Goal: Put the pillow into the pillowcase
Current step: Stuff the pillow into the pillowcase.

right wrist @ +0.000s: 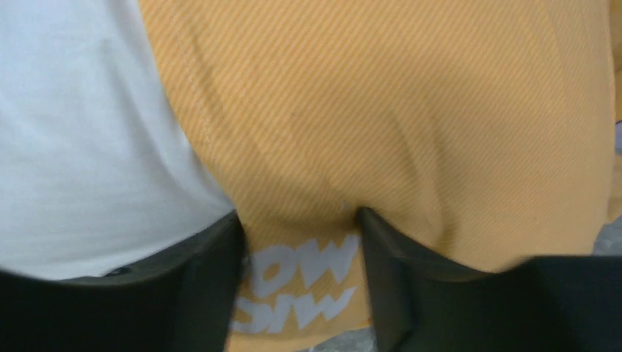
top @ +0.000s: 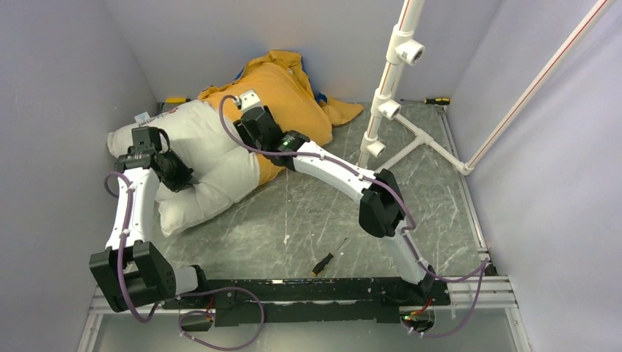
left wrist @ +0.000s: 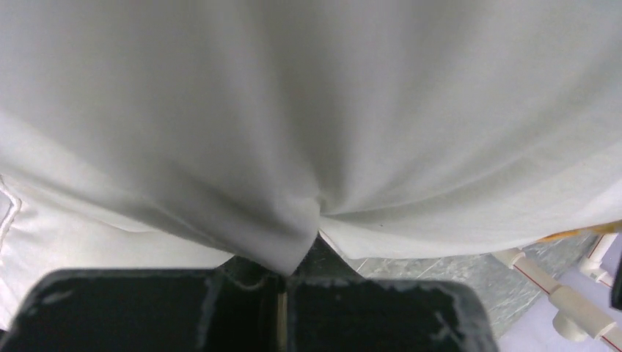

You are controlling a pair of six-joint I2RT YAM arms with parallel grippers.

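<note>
1. The pillow (top: 213, 158) lies at the back left of the table (top: 293, 220), near the left wall. It is white, plump and creased, with small tags at its far left end.
2. The pillow's right-hand part is inside the pillowcase (top: 286, 95). Its left-hand part, roughly half, lies bare on the table.
3. The pillowcase lies orange side up and runs toward the back wall. Slivers of its blue side show at the back edge and at the right edge. Loose orange cloth trails to the right.
4. The left gripper (top: 176, 174) sits on the pillow's near side. In the left wrist view the left gripper (left wrist: 282, 282) is fully closed, and a pinch of the pillow (left wrist: 293, 110) is drawn into a tight cone between its tips.
5. The right gripper (top: 246, 121) rests on top, where orange cloth meets white.
6. In the right wrist view the right gripper (right wrist: 301, 286) has its jaws partly apart. They press into the pillowcase (right wrist: 403, 110) on either side of a flat strip with white lettering. The strip is not bunched. The pillow (right wrist: 73, 147) lies just left of the seam.
7. A screwdriver (top: 326, 258) lies on the table near the front, apart from the bedding. A white pipe frame (top: 389, 88) stands at the back right.
</note>
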